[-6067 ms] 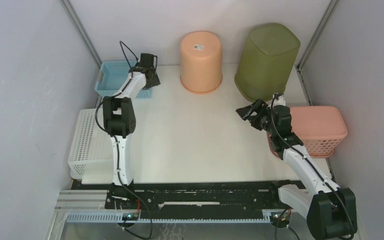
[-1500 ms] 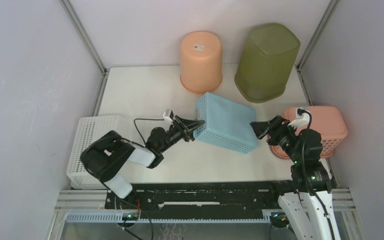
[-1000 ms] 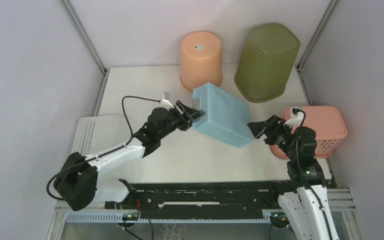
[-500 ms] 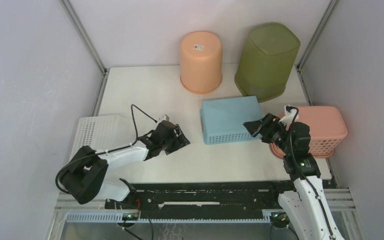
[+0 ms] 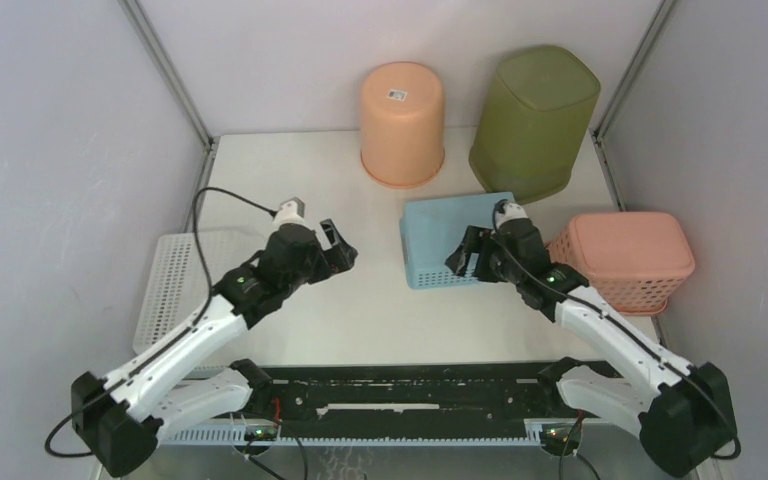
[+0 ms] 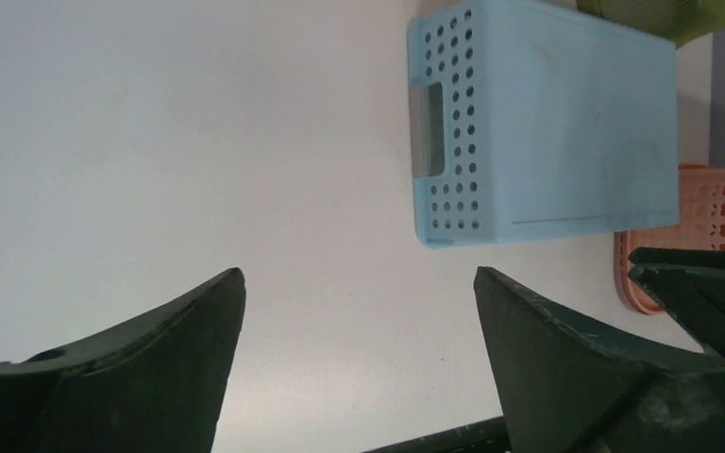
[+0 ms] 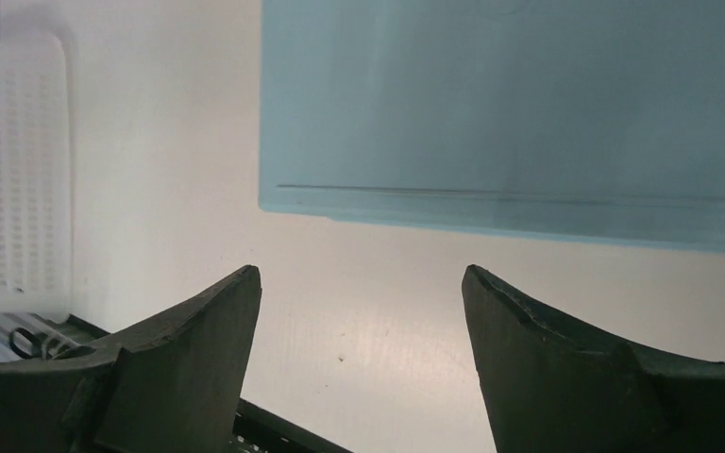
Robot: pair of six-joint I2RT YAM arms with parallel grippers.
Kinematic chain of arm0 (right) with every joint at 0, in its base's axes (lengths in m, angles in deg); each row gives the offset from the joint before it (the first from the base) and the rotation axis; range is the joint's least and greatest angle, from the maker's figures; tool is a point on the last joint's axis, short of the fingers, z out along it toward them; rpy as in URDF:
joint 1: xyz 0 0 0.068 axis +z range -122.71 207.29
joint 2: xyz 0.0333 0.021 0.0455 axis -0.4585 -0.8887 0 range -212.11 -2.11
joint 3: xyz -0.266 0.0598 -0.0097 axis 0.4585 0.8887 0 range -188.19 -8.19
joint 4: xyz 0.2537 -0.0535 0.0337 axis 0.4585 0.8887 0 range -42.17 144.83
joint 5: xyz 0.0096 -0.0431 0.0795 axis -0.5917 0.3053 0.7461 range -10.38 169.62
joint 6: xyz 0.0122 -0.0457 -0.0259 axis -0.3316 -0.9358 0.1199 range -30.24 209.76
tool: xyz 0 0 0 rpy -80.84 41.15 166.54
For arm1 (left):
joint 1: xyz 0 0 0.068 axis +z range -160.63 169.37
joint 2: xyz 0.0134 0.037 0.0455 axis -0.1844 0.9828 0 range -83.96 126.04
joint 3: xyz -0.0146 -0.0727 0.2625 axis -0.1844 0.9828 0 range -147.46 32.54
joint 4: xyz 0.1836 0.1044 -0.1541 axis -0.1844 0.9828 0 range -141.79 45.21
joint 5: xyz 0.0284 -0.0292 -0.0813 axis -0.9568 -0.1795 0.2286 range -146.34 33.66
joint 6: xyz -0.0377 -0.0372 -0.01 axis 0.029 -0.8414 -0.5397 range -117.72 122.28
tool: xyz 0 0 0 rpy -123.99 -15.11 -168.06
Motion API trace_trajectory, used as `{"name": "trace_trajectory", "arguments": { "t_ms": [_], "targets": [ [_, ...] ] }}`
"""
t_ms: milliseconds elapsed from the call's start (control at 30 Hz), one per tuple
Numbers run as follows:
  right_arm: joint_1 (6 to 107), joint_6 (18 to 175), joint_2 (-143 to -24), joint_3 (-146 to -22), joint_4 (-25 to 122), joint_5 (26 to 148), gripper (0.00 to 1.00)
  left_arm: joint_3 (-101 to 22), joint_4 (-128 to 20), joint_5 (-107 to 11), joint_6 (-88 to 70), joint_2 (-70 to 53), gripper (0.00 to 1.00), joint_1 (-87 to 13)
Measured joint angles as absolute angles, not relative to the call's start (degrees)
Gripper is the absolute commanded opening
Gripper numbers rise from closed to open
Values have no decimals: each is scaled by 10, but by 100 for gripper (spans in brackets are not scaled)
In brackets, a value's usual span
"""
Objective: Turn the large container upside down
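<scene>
The large container, a pale blue perforated basket (image 5: 438,232), lies bottom up and flat on the white table, in front of the olive bin. The left wrist view shows its holed end wall with a handle slot, with the basket (image 6: 547,132) free of both grippers. My left gripper (image 5: 337,246) is open and empty over bare table, well to the basket's left. Its jaws (image 6: 359,276) stand wide apart. My right gripper (image 5: 466,262) hovers open at the basket's near right edge. In the right wrist view the basket's smooth bottom (image 7: 529,104) lies just beyond that gripper (image 7: 361,270).
An orange bucket (image 5: 401,95) and an olive bin (image 5: 535,115) stand upside down at the back. A pink basket (image 5: 632,255) sits upside down by the right wall, close to the blue one. A white basket (image 5: 175,290) lies along the left edge.
The blue basket, held tilted in the air between both grippers a second ago, now rests flat, bottom up. My left gripper opened and drew back left. The right gripper shifted left over the basket's near edge.
</scene>
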State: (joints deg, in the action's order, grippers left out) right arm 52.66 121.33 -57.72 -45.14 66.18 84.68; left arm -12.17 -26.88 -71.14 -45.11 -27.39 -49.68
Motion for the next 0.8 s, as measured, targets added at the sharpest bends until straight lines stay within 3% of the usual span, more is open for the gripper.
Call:
{"name": "trace_trajectory", "arguments": {
  "t_ms": [200,500,633,800],
  "targets": [
    [617,1197,-670,-498,661,802,86,-151,-181,-727,-422,-346,100,-398],
    [619,1179,-880,-583,631,793,86,-156,-68,-779,-417,-402,100,-277],
    [634,1169,-890,-609,624,793,86,-156,-35,-805,-425,-419,100,-208],
    [673,1162,-875,-643,623,796,86,-150,11,-866,-474,-454,100,-192]
  ]
}}
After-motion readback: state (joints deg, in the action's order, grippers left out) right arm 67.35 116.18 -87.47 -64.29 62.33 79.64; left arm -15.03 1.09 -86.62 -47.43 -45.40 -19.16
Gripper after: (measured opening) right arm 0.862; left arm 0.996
